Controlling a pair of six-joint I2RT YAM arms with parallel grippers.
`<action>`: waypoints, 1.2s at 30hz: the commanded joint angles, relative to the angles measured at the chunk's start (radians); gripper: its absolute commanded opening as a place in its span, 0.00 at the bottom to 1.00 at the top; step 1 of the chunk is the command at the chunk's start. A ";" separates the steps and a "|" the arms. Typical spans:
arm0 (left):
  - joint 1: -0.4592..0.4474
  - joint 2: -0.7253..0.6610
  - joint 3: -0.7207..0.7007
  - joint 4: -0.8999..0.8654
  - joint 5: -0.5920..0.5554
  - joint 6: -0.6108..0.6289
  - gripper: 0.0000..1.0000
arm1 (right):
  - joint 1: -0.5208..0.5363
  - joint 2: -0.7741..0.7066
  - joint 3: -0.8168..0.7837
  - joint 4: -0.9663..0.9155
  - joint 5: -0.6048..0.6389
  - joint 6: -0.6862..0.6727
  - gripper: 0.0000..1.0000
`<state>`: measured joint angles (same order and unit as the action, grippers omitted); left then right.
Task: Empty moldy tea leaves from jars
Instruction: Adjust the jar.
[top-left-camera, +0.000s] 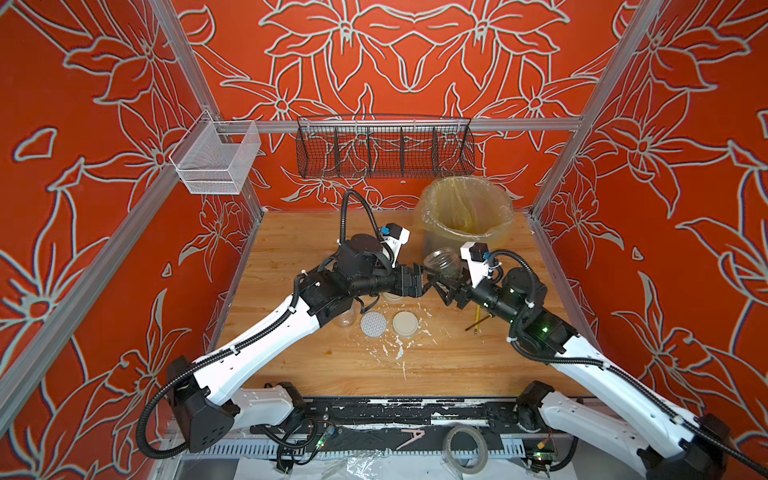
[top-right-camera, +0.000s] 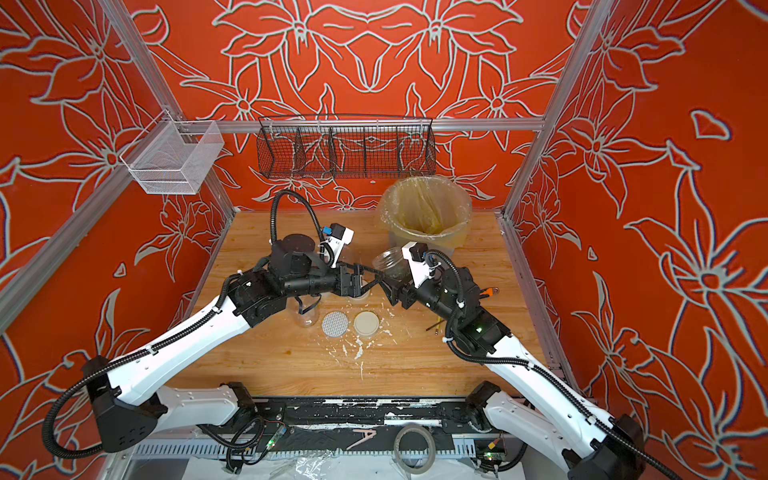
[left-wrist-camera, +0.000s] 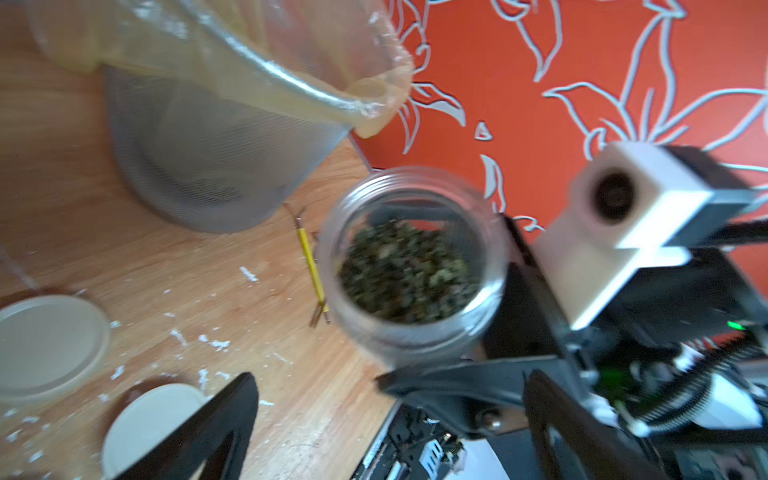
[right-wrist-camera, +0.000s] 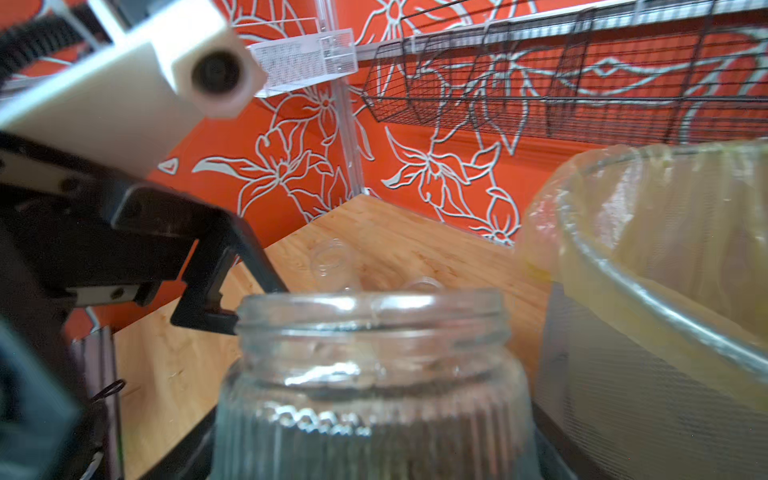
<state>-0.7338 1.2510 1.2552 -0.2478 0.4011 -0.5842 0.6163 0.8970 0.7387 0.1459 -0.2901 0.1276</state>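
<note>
- Only the left wrist view shows tea leaves inside the lidless jar, which the right gripper clasps.
- The left gripper gapes wide, empty.

Robot lab test cell, not a home or shop. Boxed in by alu extrusion frame w/ printed red floral panels for walls. Wooden tabletop as bench. White-flecked black mounting rail along front edge, carrying left arm & right arm. Bare circuit board w/ green LED, slotted cable duct, tape roll & clamp lying up front. Black wire basket & white mesh basket hooked on frame.
</note>
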 joint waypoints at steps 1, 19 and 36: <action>0.005 0.016 0.030 0.050 0.115 -0.003 1.00 | -0.001 0.012 0.051 0.082 -0.133 -0.016 0.19; 0.011 0.068 0.050 -0.024 0.009 0.020 0.93 | 0.002 0.028 0.054 0.144 -0.293 -0.015 0.19; 0.037 0.080 0.129 -0.072 0.050 -0.147 0.27 | 0.003 -0.007 -0.004 0.201 -0.181 -0.011 0.97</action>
<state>-0.7185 1.3304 1.3430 -0.3305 0.4393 -0.6327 0.6147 0.9291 0.7425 0.2298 -0.5159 0.1261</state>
